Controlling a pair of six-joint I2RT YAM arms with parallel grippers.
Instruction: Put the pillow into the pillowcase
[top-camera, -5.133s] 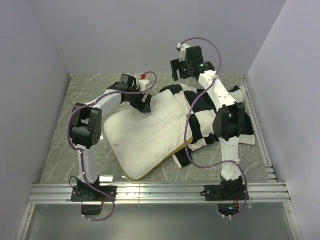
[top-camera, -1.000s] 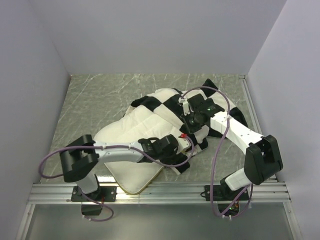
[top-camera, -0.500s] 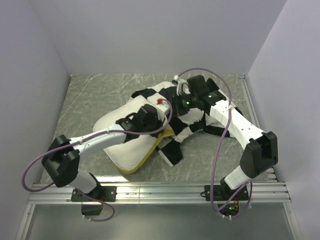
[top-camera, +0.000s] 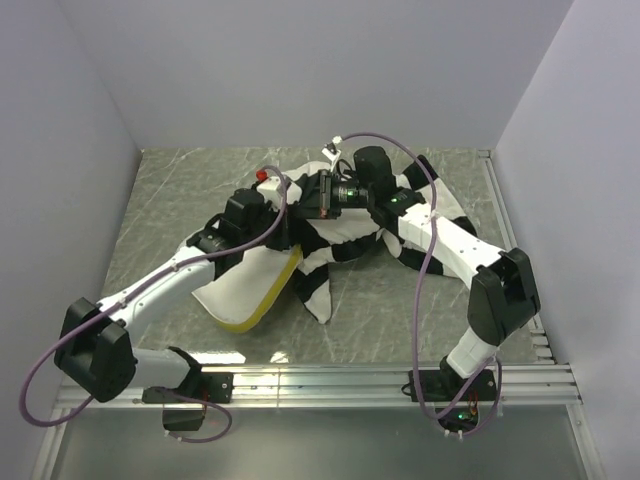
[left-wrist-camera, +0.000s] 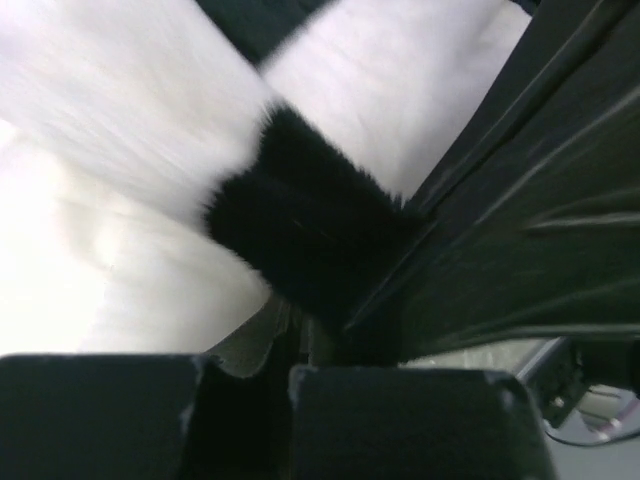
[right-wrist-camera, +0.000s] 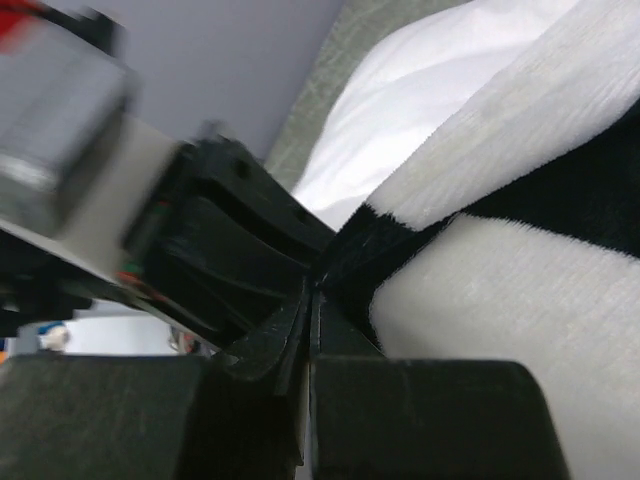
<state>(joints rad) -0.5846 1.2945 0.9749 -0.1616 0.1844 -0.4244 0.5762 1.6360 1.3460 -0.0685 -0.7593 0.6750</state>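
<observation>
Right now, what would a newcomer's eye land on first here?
The black-and-white checkerboard fabric pillowcase sits bunched mid-table, pinched by the left gripper and the right gripper close together. Toward the near left, the plump cream-white pillow with a yellow edge band lies partly covered by it.

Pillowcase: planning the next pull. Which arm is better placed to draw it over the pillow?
Left, probably: left gripper and right gripper pinch the pillowcase, but the left arm runs beside the bare pillow.
</observation>
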